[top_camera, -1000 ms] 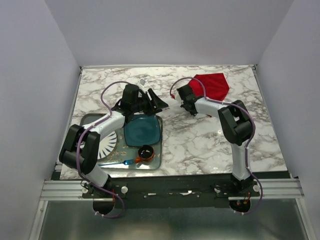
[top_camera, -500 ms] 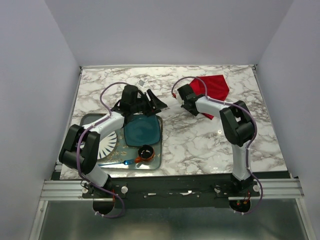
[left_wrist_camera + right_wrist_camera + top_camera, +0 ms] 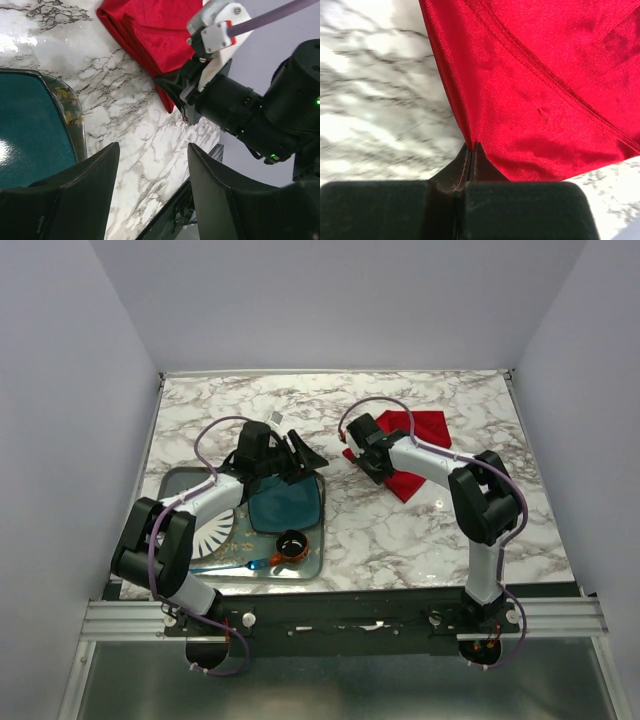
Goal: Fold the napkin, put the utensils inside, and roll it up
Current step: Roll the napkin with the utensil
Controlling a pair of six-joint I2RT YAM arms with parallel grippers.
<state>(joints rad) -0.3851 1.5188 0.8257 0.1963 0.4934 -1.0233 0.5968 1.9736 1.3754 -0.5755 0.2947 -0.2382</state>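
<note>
The red napkin [image 3: 425, 428] lies crumpled on the marble table at the back right; it also shows in the left wrist view [image 3: 150, 35] and fills the right wrist view [image 3: 535, 75]. My right gripper [image 3: 352, 453] [image 3: 471, 147] is shut on the napkin's edge, the cloth stretching away from the pinched fingertips. It shows from the left wrist too [image 3: 167, 85]. My left gripper [image 3: 305, 453] [image 3: 152, 150] is open and empty, well above the marble beside the tray's far right corner. The fork is not in view.
A glass tray [image 3: 172, 480] [image 3: 75, 120] at the near left holds a teal plate [image 3: 285, 502] [image 3: 25, 130], a white patterned plate [image 3: 212, 525], a brown cup [image 3: 291, 545] and a blue plastic utensil [image 3: 235, 565]. White walls enclose the table.
My right gripper has pulled the napkin toward the near side and the centre, stretching it out. My left gripper has shifted slightly toward the near side.
</note>
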